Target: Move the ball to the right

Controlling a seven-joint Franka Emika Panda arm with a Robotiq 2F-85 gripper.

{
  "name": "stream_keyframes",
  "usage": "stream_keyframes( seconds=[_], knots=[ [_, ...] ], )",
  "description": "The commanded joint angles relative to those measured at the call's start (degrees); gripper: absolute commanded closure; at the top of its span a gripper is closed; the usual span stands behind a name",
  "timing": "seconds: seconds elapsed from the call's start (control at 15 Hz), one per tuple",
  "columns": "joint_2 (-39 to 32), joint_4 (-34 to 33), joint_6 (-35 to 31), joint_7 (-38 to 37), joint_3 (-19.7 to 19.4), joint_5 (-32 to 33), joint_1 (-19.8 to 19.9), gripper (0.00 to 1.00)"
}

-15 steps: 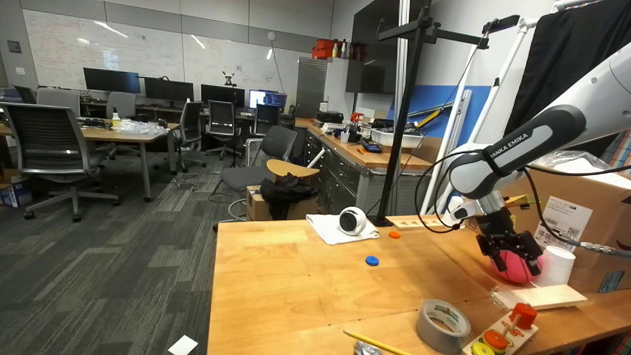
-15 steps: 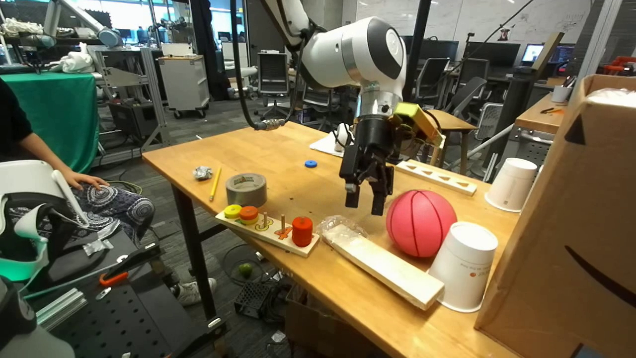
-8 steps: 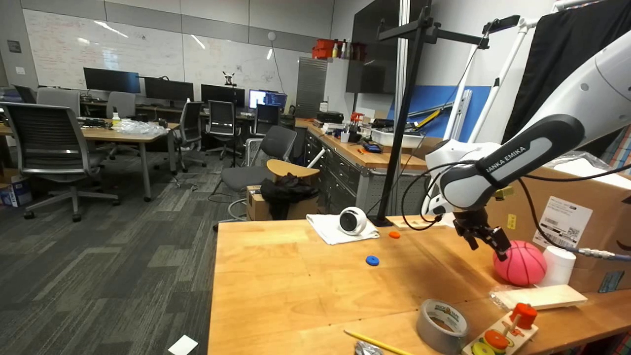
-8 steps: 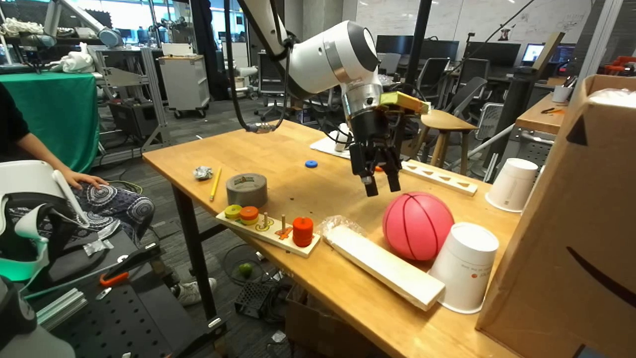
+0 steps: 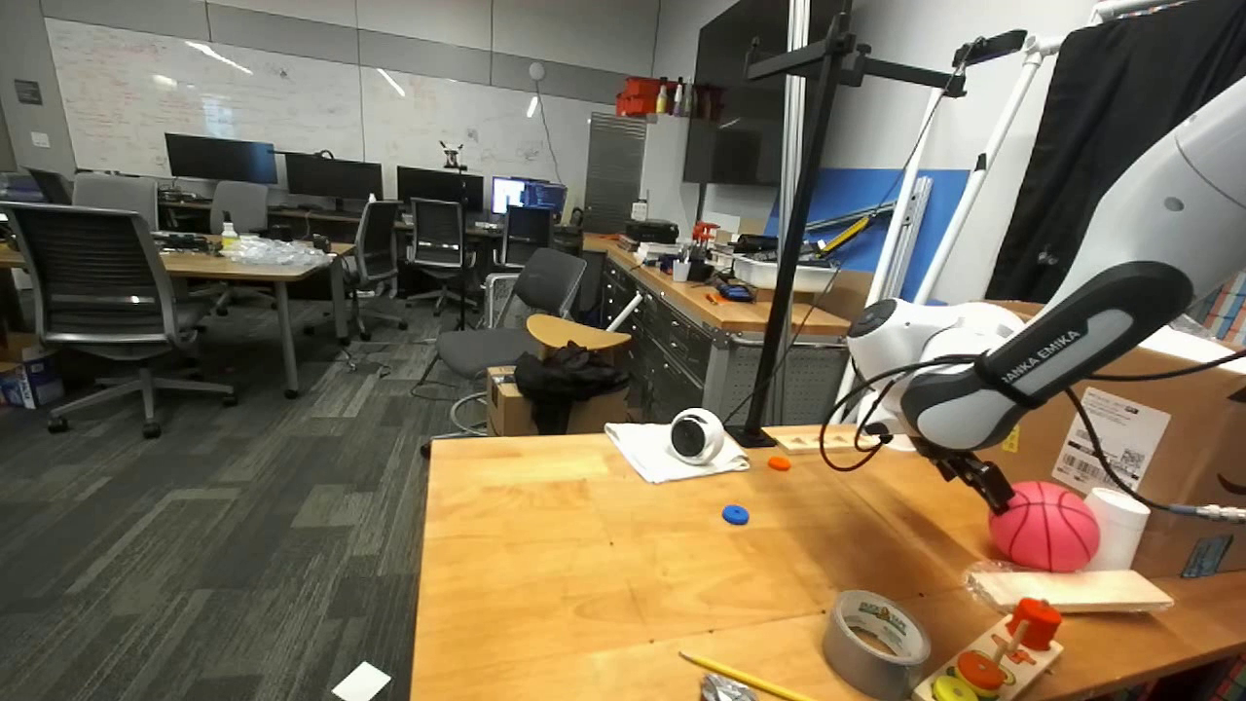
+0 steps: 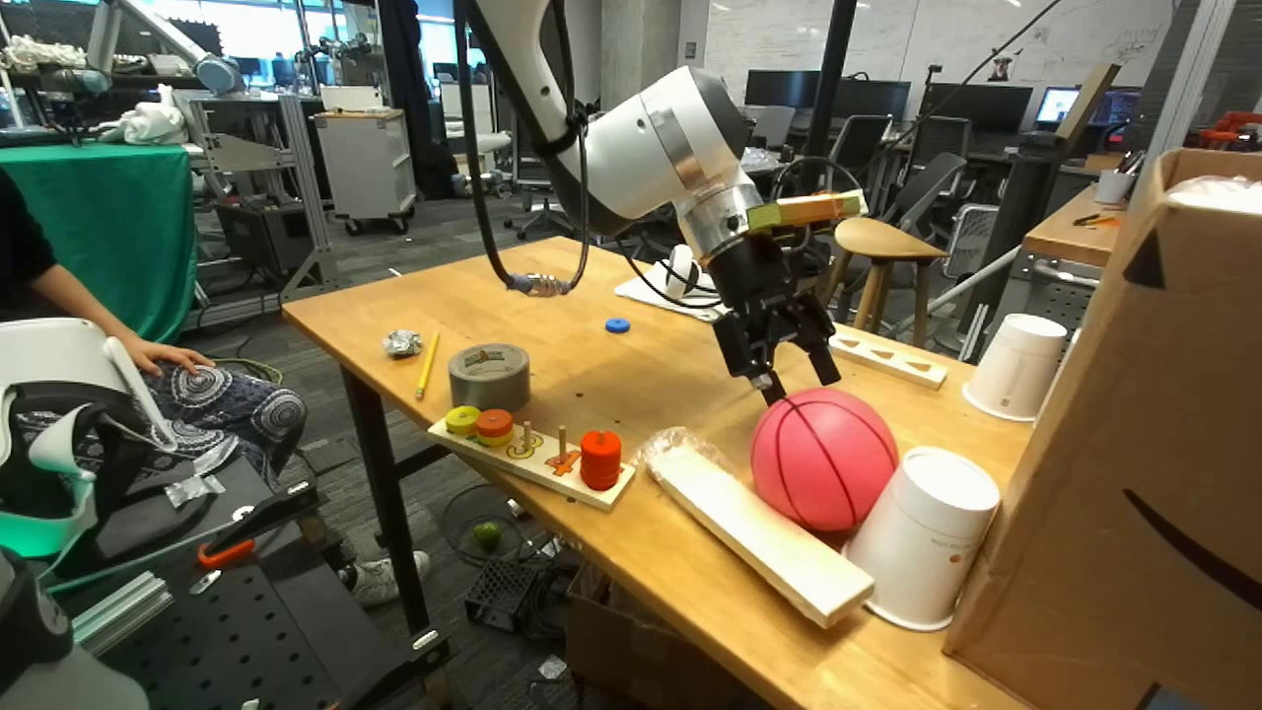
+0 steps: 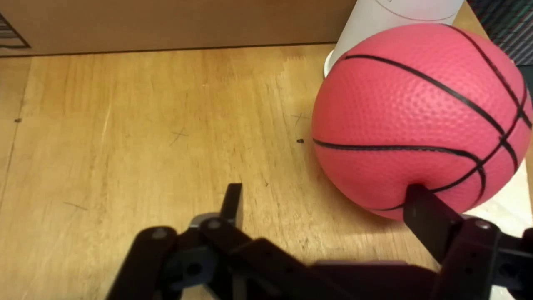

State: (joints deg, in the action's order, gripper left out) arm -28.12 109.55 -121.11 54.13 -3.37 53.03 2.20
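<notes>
The gripper [image 6: 801, 385] is tilted, and its two fingers are wide apart, so it grips nothing. In the wrist view, one finger touches the side of the ball [image 7: 416, 116], and the other is well away from it. The ball is pink-red with black lines, and it sits on the table [image 5: 545, 565]. Just beside it stands a white cup [image 6: 927, 537], upside down; I cannot tell if they touch. Next to the cup is a big brown box [image 6: 1114, 444]. A long block [image 6: 759, 532] lies close to the ball on another side. Past the block is a toy [image 6: 540, 465] with yellow, orange and red disks [image 6: 600, 460], then the grey tape [image 6: 490, 387], a yellow pencil [image 6: 428, 365] and some foil [image 6: 402, 343]. A blue disk [image 5: 735, 514] lies farther off, near an orange disk [image 5: 779, 463]. A white cloth [image 5: 638, 456] lies near them with a round white thing [image 5: 709, 438] on it.
</notes>
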Motion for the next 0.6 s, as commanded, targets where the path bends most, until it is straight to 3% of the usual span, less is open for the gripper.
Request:
stream_keyframes(
  seconds=[0.0,0.2,0.53],
  knots=[
    [3.86,2.32,1.14,-1.49,0.92,-0.4,1.07,0.0],
    [5.48,3.2,-0.99,-0.54,2.08,-1.91,1.6,0.0],
    [8.44,3.52,3.31,0.73,3.67,-6.12,0.8,0.0]
  ],
)
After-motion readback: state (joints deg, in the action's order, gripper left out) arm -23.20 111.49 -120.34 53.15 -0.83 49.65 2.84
